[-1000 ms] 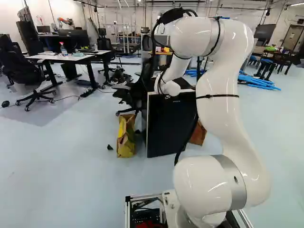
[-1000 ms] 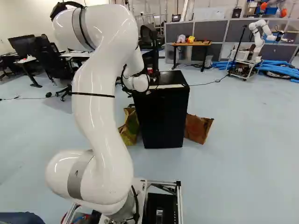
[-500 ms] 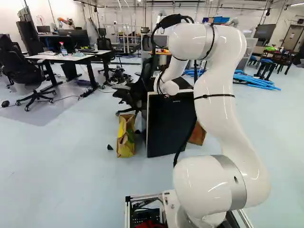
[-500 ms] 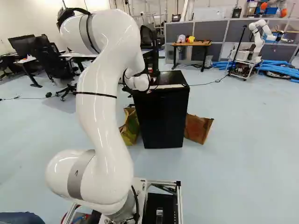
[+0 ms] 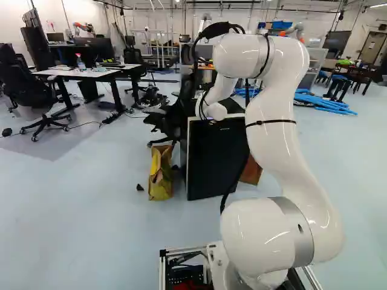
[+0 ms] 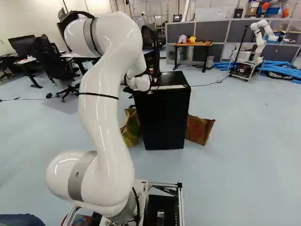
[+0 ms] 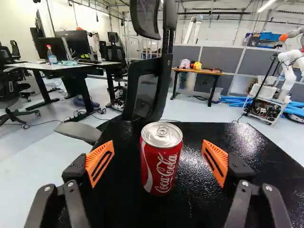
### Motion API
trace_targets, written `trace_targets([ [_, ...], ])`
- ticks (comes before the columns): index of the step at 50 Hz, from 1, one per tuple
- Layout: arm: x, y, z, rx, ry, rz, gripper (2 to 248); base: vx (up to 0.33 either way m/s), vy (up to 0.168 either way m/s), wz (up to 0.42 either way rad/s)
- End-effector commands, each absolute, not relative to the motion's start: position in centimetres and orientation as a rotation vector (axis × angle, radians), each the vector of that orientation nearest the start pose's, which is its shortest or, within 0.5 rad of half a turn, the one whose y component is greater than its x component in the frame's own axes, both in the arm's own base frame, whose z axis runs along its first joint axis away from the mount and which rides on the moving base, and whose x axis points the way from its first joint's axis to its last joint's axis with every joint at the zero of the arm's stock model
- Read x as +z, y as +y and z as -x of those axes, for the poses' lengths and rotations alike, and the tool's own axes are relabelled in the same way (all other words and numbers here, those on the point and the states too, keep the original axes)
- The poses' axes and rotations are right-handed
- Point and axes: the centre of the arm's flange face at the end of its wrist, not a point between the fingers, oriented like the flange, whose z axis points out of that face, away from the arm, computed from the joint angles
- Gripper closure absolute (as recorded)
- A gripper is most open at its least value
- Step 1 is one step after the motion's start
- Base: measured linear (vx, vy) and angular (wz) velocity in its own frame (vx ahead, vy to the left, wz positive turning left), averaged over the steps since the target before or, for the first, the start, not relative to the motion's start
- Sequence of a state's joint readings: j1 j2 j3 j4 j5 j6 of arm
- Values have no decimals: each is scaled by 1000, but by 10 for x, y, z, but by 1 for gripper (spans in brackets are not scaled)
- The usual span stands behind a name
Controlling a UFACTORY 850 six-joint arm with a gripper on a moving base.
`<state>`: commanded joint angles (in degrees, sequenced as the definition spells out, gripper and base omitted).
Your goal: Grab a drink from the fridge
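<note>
Can (image 7: 162, 164) on top of fridge (image 6: 162, 123). On floor (image 6: 244, 146): left bag (image 5: 161, 176) to left of fridge, right bag (image 6: 199, 130) to its right. Chair (image 7: 164, 83) behind fridge, toward far left.

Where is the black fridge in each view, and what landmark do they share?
Left base view: fridge mid-picture, left of the arm.
Right base view: mid-picture, right of the arm.
Wrist view: only its top, under the red can.
Shared landmark: the black office chair behind it.

A black cabinet (image 6: 164, 120), probably the fridge, carries an upright red can (image 7: 161, 164).
</note>
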<state>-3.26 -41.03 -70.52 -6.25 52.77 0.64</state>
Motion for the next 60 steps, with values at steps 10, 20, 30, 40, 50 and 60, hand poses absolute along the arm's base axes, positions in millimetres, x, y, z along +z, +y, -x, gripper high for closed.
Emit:
trace_targets([
  [10, 349, -31, -684, -2036, 3, 2338, 3, 0, 0, 0],
  [20, 349, -31, -684, -2036, 3, 2338, 4, 0, 0, 0],
  [30, 349, -31, -684, -2036, 3, 2338, 75, 0, 0, 0],
  [40, 349, -31, -684, -2036, 3, 2338, 148, 0, 0, 0],
  [50, 349, -31, -684, -2036, 3, 2338, 150, 0, 0, 0],
  [60, 354, -31, -684, -2043, 2, 2331, 150, 0, 0, 0],
])
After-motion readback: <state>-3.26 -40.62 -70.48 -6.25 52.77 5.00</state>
